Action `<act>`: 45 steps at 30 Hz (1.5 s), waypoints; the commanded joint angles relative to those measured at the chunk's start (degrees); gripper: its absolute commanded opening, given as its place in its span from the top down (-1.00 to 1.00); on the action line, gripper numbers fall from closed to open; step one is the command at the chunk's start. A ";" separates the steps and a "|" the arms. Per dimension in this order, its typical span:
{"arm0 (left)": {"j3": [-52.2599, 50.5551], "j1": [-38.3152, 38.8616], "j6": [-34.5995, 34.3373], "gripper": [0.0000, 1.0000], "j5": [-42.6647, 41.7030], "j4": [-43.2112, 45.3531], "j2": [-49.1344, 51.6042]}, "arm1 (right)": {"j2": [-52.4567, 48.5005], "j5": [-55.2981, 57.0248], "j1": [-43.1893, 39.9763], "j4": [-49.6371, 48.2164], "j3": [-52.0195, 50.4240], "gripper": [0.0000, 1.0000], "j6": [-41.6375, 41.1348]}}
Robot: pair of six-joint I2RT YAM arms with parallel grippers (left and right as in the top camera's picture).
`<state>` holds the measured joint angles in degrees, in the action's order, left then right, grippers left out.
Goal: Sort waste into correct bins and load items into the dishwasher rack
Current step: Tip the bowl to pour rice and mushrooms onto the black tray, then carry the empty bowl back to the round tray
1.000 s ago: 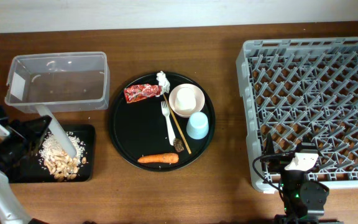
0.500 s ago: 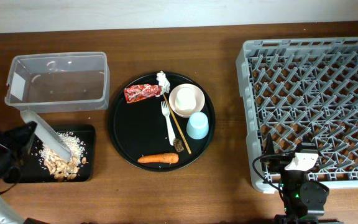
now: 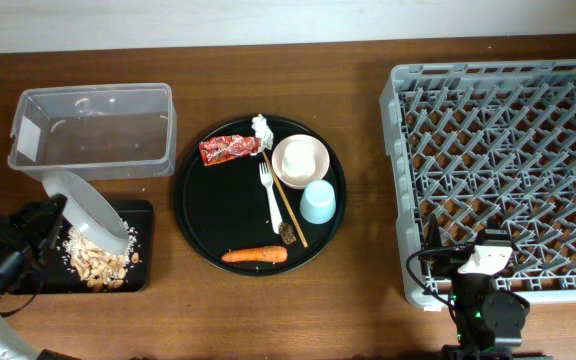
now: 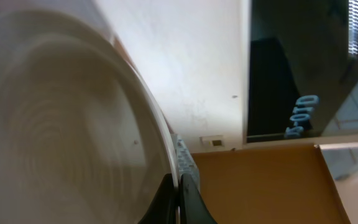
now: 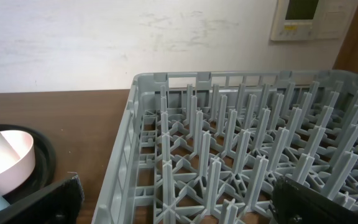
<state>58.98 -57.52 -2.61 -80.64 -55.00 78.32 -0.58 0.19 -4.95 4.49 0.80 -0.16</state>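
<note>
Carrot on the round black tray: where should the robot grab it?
Pinch the carrot across its middle, coming straight down from above. It lies flat and sideways, with bare round tray along both long sides.

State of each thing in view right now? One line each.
Plate, tilted over the black tray, gripped at its edge.
Left gripper, shut on plate.
Right gripper, open, empty.
Black tray, holds food scraps.
Tub, upright, looks empty.
Rack, no dishes in it.
Bowl, upright, holds a white cup, on round tray.
Cup, beside bowl.
</note>
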 commanded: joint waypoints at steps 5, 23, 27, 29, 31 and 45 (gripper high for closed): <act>0.07 0.28 1.99 0.99 -3.19 -0.79 -0.90 | 0.37 0.48 -0.37 0.20 -0.48 -0.97 -0.07; 11.78 37.94 -2.56 0.99 32.41 -1.49 -16.85 | 0.37 0.50 -0.37 0.20 -0.48 -0.97 -0.07; 11.78 50.97 -2.58 1.00 40.79 -1.18 -16.46 | 0.37 0.50 -0.37 0.20 -0.48 -0.97 -0.07; 11.78 58.12 -3.45 0.99 45.31 0.39 -16.02 | 0.37 0.50 -0.37 0.20 -0.48 -0.97 -0.07; 11.78 66.29 -6.54 0.99 54.90 2.51 -15.02 | 0.37 0.50 -0.37 0.20 -0.48 -0.97 -0.07; 11.78 86.88 -14.75 0.99 85.59 8.90 6.58 | 0.37 0.48 -0.37 0.20 -0.48 -0.97 -0.07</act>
<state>70.00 29.12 -15.64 -2.07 -47.31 81.10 -0.58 0.19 -4.95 4.49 0.80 -0.16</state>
